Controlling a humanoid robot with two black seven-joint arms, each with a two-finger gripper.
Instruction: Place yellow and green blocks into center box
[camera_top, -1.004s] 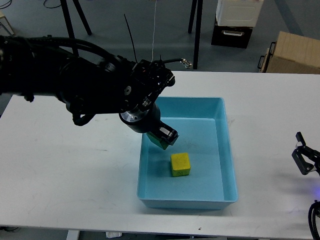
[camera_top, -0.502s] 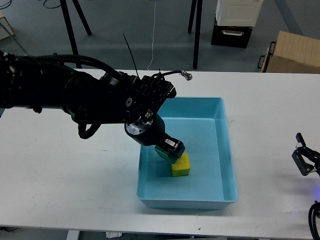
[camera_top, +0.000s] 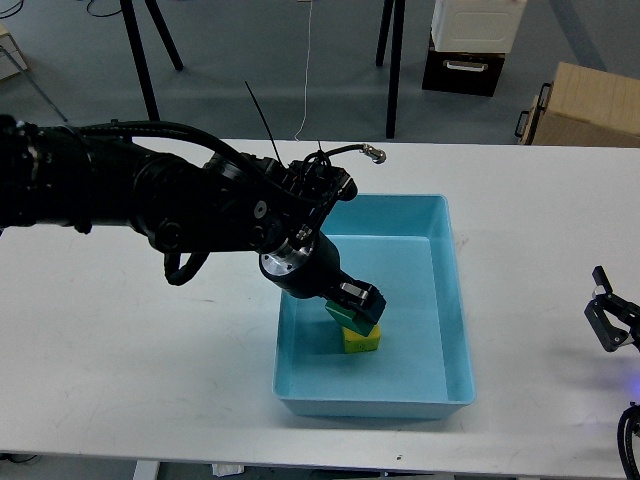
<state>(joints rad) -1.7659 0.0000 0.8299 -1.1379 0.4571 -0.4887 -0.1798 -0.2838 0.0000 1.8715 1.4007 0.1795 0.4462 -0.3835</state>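
Note:
A light blue box (camera_top: 440, 300) sits in the middle of the white table. A yellow block (camera_top: 362, 340) lies on its floor near the front left. My left gripper (camera_top: 355, 306) reaches down into the box and is shut on a green block (camera_top: 345, 313), which it holds above the box floor, in front of the yellow block in the view and partly hiding it. My right gripper (camera_top: 610, 318) shows only partly at the right edge, low over the table and far from the box; its fingers stand apart and hold nothing.
My thick left arm (camera_top: 150, 200) spans the table's left half above the box's left wall. Behind the table stand tripod legs (camera_top: 140, 50), a black-and-white case (camera_top: 465, 45) and a cardboard box (camera_top: 585, 105).
My left gripper has moved down and to the right inside the box with the green block, from above the yellow block's far left to in front of it in the view. The right gripper has not moved.

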